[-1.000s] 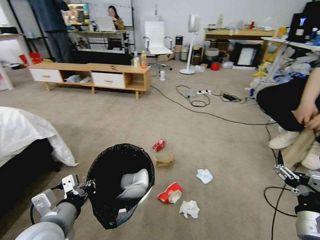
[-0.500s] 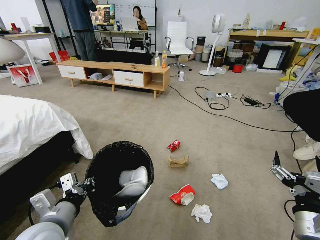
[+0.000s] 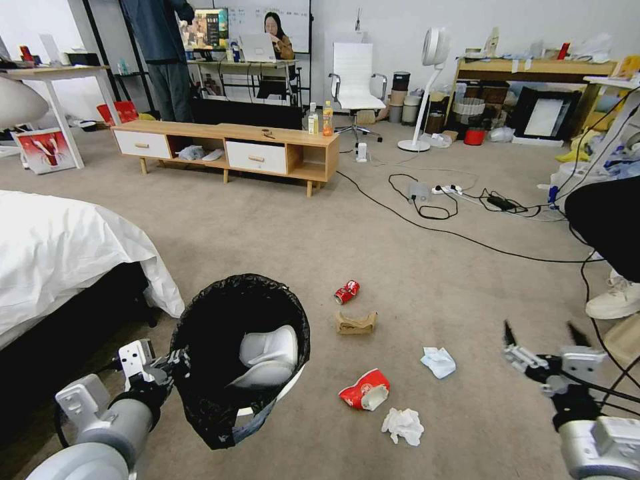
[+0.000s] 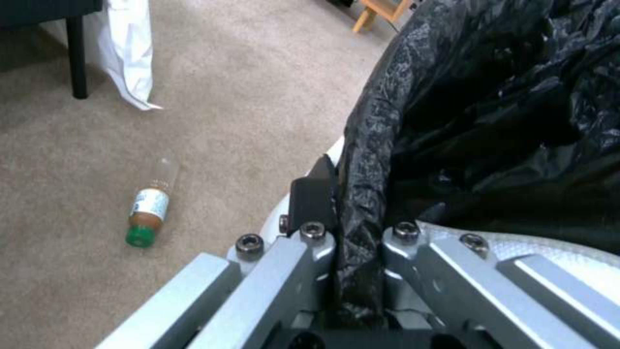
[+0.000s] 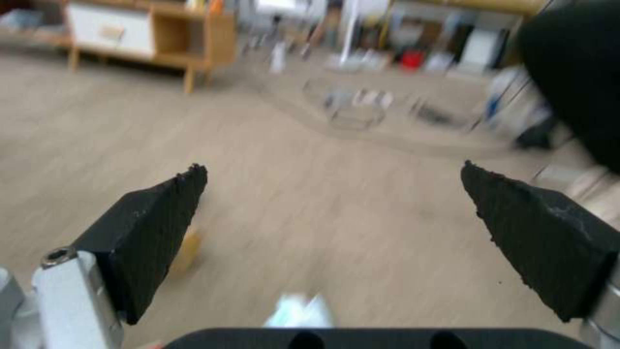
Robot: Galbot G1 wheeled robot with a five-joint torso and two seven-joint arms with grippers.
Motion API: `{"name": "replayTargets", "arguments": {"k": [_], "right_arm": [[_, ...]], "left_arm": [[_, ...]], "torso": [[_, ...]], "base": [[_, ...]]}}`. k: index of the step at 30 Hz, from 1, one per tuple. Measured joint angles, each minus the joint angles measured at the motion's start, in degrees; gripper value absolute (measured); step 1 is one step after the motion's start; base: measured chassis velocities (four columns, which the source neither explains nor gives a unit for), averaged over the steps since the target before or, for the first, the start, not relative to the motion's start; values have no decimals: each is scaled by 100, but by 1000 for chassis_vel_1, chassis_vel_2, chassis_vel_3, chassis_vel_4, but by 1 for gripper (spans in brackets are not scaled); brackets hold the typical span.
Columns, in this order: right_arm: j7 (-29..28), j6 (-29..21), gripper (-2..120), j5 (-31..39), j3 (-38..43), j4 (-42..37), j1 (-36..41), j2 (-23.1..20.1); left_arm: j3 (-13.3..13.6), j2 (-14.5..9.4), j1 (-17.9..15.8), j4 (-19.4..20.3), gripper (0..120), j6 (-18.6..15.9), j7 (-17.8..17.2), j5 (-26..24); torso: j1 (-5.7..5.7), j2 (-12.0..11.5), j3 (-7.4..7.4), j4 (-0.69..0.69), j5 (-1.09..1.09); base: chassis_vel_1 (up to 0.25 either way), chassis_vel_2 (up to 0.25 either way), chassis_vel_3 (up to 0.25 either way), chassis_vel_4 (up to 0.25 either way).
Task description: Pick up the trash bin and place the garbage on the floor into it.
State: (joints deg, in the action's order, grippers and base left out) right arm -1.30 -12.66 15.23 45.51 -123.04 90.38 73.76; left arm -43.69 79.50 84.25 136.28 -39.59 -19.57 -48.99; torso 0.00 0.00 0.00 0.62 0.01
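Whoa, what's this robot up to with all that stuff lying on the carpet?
It's tidying up litter. Its left pincer is clamped on the rim of a trash bin lined with a black bag, holding it up off the floor. Its right pincer is open and hovers above the carpet. A crushed red can, a brown paper piece, a red-and-white wrapper and two tissues lie there, not yet picked up.

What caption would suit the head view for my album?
Left gripper holds the black-lined trash bin by its rim; open right gripper hovers above littered carpet.
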Motion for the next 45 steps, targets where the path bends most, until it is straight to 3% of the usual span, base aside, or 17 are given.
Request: {"name": "replayTargets", "arguments": {"k": [1, 3, 5, 6, 7, 8, 9, 12, 15, 24, 45], "right_arm": [[0, 0, 100, 0, 0, 0, 0, 0], [108, -602, 100, 422, -267, 170, -44, -296], [173, -795, 100, 536, -318, 203, -51, -387], [396, -1393, 100, 775, -438, 305, -96, -624], [396, -1393, 100, 775, -438, 305, -96, -624], [630, -1817, 100, 886, -534, 439, -165, -812], [630, -1817, 100, 886, -534, 439, -165, -812], [1331, -2504, 100, 847, -861, 1077, -558, -1089], [1691, -2768, 100, 546, -1161, 1604, -909, -1049], [1852, -2601, 100, -11, -1708, 2987, -1569, -507], [2066, -1680, 100, -322, -2084, 4786, -2696, -95]], "left_arm": [[0, 0, 0, 0, 2, 0, 0, 0], [16, 5, 12, 8, 2, 0, 16, -4], [25, 6, 15, 8, 2, 0, 19, -5], [46, 8, 22, 4, 2, 0, 30, -2], [46, 8, 22, 4, 2, 0, 30, -2], [63, 12, 28, -8, 2, 0, 43, 10], [63, 12, 28, -8, 2, 0, 43, 10], [91, 34, 77, -33, 2, 11, 84, 70], [94, 59, 124, -66, 2, 29, 116, 133], [113, 92, 161, -161, 2, 73, 141, 215], [171, 143, 189, -288, 2, 127, 201, 367]], "torso": [[0, 0, 0, 0, 0], [0, 0, 0, 0, 1], [0, 0, 0, 0, 0], [0, 0, 0, 1, -1], [0, 0, 0, 1, -1], [0, 0, 0, 2, -1], [0, 0, 0, 2, -1], [0, 0, 0, 0, 0], [0, 0, 0, 0, -1], [0, 0, 0, 1, -1], [0, 0, 0, 0, -1]], "base": [[0, 0, 0, 0], [0, 0, 0, 0], [0, 0, 0, 0], [0, 0, 0, 0], [0, 0, 0, 0], [0, 0, 0, 0], [0, 0, 0, 0], [0, 0, 0, 0], [0, 0, 0, 0], [0, 0, 0, 0], [0, 0, 0, 0]]}}
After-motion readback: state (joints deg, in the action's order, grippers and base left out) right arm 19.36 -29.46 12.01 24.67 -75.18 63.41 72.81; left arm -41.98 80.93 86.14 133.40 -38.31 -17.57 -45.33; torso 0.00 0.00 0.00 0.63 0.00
